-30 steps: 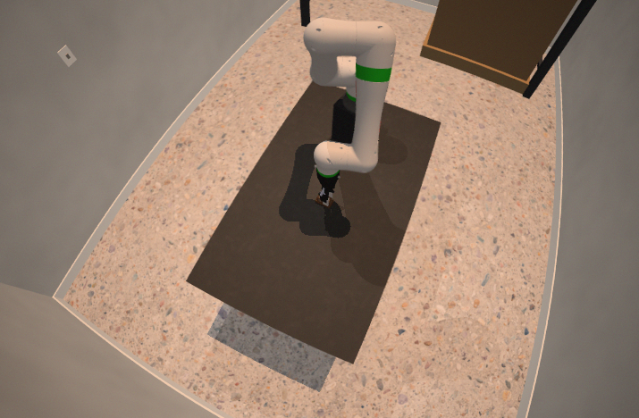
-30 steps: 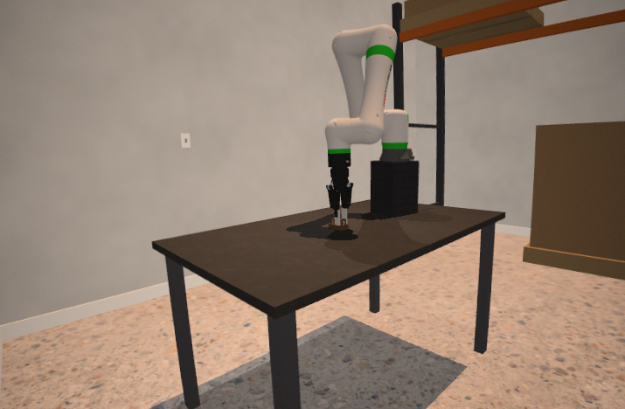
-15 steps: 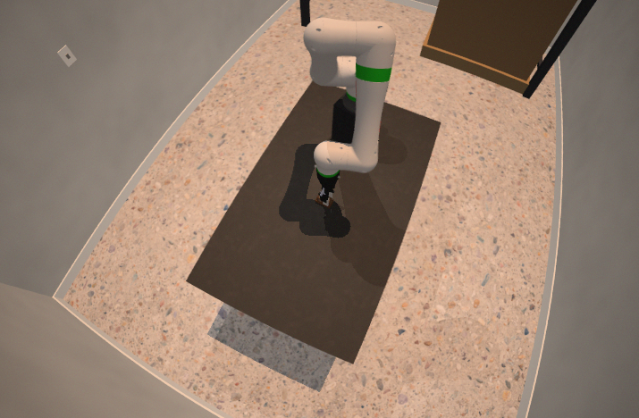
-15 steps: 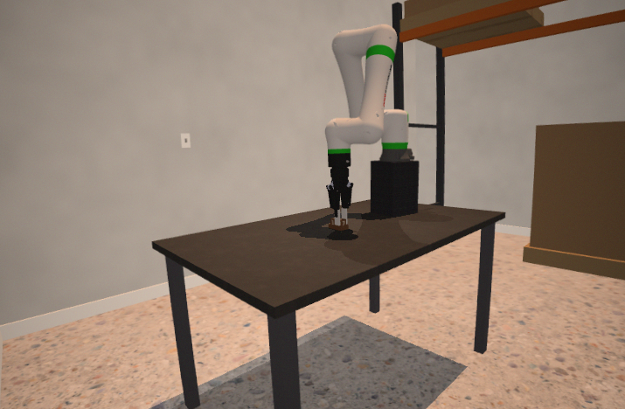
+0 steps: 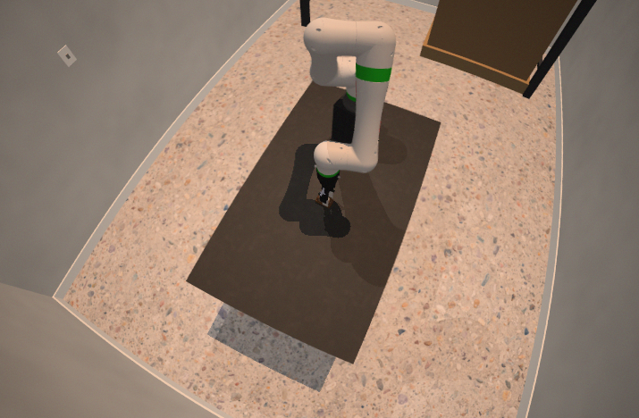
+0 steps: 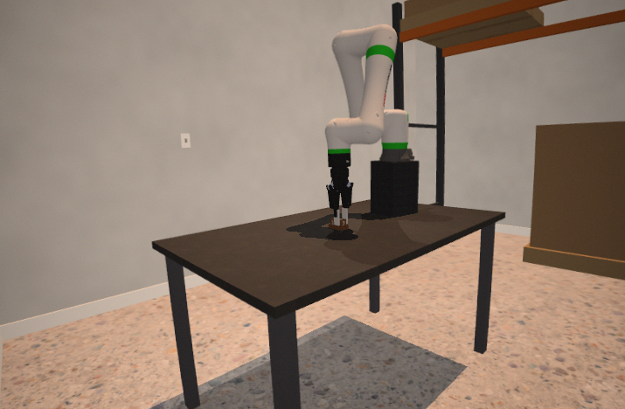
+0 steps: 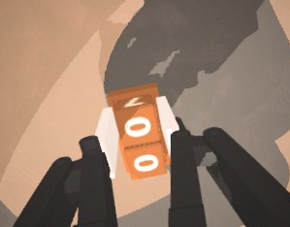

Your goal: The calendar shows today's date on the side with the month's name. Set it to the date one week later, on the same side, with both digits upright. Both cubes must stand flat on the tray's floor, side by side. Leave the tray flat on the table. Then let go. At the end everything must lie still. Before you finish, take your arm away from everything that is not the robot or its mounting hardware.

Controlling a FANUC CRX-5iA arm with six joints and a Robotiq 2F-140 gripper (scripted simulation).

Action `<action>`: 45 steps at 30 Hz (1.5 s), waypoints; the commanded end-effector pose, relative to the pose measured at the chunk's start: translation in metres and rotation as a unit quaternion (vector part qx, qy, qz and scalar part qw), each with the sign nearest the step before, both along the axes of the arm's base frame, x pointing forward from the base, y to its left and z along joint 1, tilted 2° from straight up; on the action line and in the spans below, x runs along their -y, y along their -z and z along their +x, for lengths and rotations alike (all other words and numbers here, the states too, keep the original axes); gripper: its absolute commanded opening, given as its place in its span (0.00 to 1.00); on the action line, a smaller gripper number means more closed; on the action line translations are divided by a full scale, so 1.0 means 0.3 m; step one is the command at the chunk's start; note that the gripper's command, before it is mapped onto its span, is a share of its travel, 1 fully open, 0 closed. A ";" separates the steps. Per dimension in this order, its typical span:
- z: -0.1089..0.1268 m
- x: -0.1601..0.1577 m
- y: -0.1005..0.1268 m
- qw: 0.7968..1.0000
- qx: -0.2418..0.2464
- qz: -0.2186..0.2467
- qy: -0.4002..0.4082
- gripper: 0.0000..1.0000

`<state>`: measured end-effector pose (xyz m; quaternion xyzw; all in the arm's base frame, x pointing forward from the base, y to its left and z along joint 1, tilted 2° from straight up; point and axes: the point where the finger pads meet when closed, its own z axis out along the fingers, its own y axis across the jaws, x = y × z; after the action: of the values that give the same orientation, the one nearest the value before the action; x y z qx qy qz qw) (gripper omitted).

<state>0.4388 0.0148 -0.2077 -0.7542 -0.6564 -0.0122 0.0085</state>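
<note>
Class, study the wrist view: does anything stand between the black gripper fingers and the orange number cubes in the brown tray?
Nothing visible does. The black gripper straddles the orange number cubes, one finger on each side, with only its own white pads flanking the cubes. Whether the pads touch cannot be told.

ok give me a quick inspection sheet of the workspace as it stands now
surface: dark table, level, with the arm's shadows on it
job's things: two orange cubes side by side, each with a 0 facing the wrist camera; brown tray flat on the table; month side not readable
clutter: nothing seen
grippers: gripper points straight down over the tray, white pads flank the cubes, narrowly open, apparently not clamping
cables: nothing seen
surroundings: black pedestal under the arm, shelf rack behind, large brown box on the floor, wall plate
</note>
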 end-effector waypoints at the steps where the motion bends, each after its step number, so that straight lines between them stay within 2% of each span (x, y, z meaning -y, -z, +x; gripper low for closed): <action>1: 0.001 0.000 0.000 1.000 0.000 0.000 0.000 0.27; 3: 0.001 0.000 0.000 1.000 0.000 0.000 0.000 0.29; 19: 0.000 0.001 -0.017 1.000 0.000 0.000 0.000 0.29; 38: -0.001 0.008 -0.272 1.000 0.000 0.000 0.000 0.29; 45: -0.002 0.009 -0.300 1.000 0.000 0.000 0.000 0.29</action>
<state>0.4380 0.0122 -0.1182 -0.7542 -0.6564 -0.0121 0.0085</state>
